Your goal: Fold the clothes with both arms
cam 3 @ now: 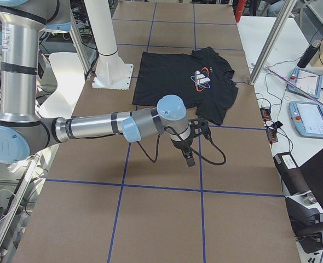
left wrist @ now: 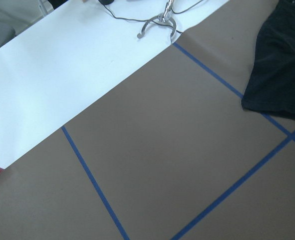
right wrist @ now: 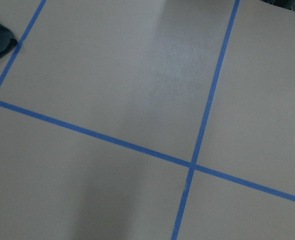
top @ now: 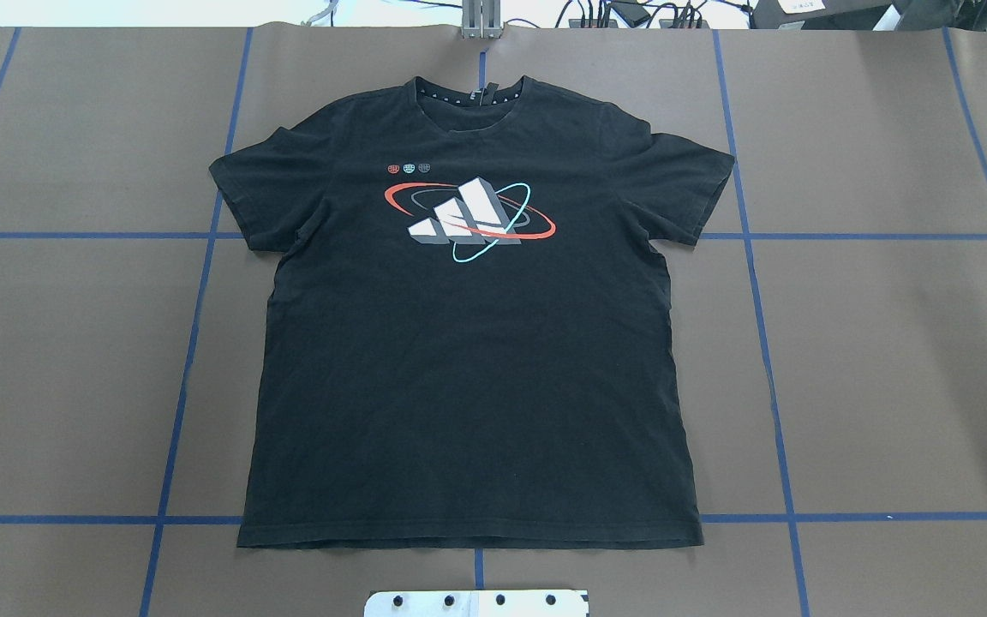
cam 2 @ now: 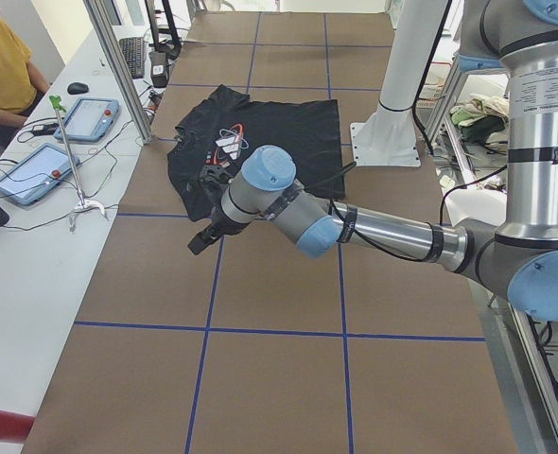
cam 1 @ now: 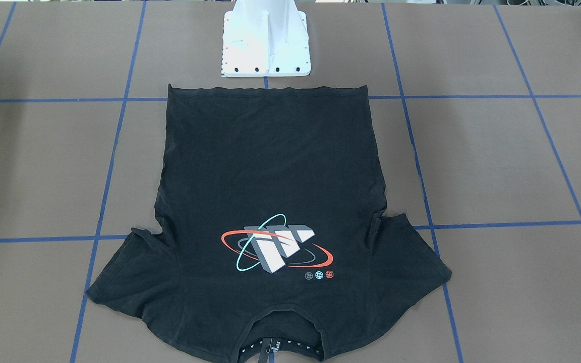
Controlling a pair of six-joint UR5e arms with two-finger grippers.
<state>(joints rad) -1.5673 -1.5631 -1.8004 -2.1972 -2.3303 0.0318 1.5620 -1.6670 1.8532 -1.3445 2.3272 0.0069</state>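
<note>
- Neither arm shows in my overhead or front-facing views, so I only have the two side cameras for them.
- The left gripper is small and dark against the cloth behind it. I cannot tell how far its jaws are parted.
- The right gripper points down over bare table, with a cable looped beside it. I cannot tell its opening either.
- Both wrist cameras show no fingers. The left one catches one black sleeve edge at its right side, and the right one catches a sliver of dark cloth in its top left corner.
- The front-facing view cuts the collar off at its bottom edge, and the overhead view shows only a strip of the white pedestal.
- The T-shirt lies flat in the middle of the brown table with its blue tape grid. Its hem is just in front of the pedestal and its collar is on the far side.
- Nothing touches the shirt, and both grippers hang off to its sides.
- It lies print up, with white-grey bars ringed by a red and a teal ellipse and three small round marks beside them.
- Both sleeves are spread out, with slight wrinkles at the armpits.
</note>
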